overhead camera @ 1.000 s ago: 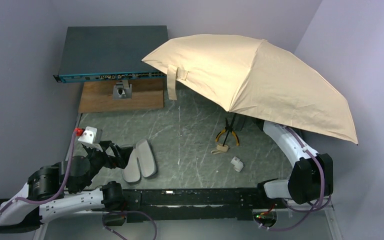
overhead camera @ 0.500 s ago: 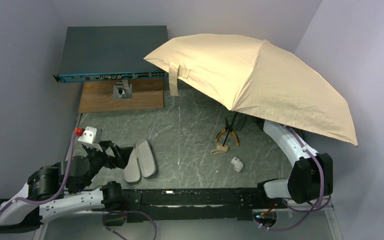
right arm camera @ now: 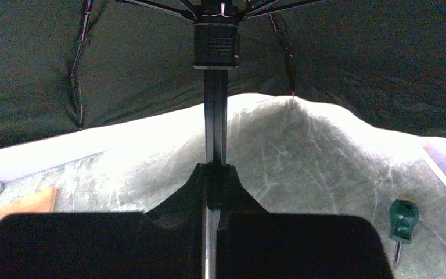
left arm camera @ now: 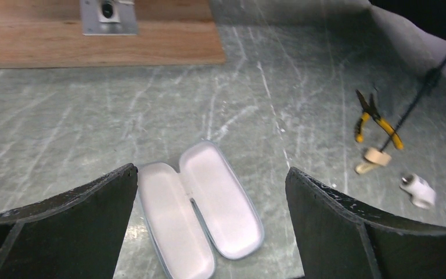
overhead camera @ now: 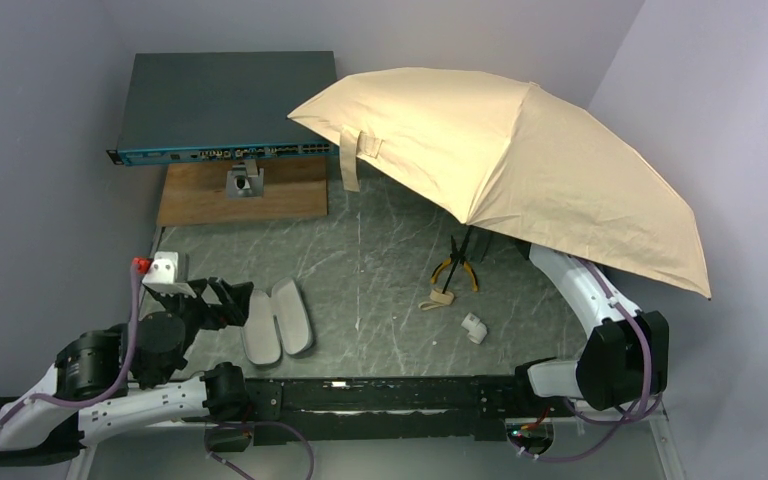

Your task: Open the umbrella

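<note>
The umbrella (overhead camera: 520, 160) stands open, its cream canopy spread over the table's right half with a beige strap tab (overhead camera: 352, 160) hanging at its left edge. Its black shaft (right arm camera: 215, 116) runs down to the small tan handle (overhead camera: 442, 297), also seen in the left wrist view (left arm camera: 376, 157). My right gripper (right arm camera: 215, 174) is shut on the shaft below the runner, under the black underside (right arm camera: 354, 58); in the top view the canopy hides it. My left gripper (overhead camera: 228, 300) is open, with nothing between the fingers (left arm camera: 211, 170), well above the table.
An opened lavender-grey case (overhead camera: 275, 322) lies below my left gripper. Yellow-handled pliers (overhead camera: 456, 268) and a white fitting (overhead camera: 474, 327) lie by the umbrella handle. A network switch (overhead camera: 225, 105) and wooden board (overhead camera: 245, 195) sit at the back left. A green screwdriver (right arm camera: 403, 224) lies at the right.
My left arm has shifted slightly to the left and stays open. The umbrella canopy has barely shifted in my right gripper's hold.
</note>
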